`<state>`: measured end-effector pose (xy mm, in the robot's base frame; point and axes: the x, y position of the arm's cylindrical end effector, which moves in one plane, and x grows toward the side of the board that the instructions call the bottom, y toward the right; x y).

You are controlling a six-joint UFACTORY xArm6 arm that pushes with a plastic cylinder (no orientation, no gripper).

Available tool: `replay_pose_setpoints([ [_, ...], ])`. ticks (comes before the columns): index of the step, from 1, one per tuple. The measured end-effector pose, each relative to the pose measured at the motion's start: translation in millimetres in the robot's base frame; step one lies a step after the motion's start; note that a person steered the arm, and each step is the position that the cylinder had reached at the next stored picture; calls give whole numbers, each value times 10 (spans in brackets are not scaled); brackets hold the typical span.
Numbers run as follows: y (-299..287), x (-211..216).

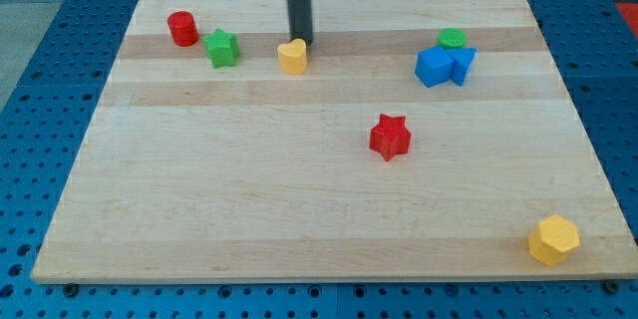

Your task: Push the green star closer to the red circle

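The green star (222, 49) lies near the board's top left, just right of and slightly below the red circle (182, 28), with a small gap between them. My tip (300, 41) stands at the view's top centre, right of the green star, touching or just above the top edge of a yellow heart-shaped block (292, 57).
A green circle (452, 38) sits above a blue cube (434, 66) and a blue triangular block (463, 64) at the upper right. A red star (390, 137) lies right of centre. A yellow hexagon (553, 239) sits at the bottom right. The wooden board (249, 209) rests on a blue pegboard.
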<state>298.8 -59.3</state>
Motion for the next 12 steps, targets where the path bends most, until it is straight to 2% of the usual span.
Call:
replay_pose_setpoints([
  [1,-136,101],
  [5,-303,-140],
  [7,-682,-172],
  [9,-128,-194],
  [12,-126,-194],
])
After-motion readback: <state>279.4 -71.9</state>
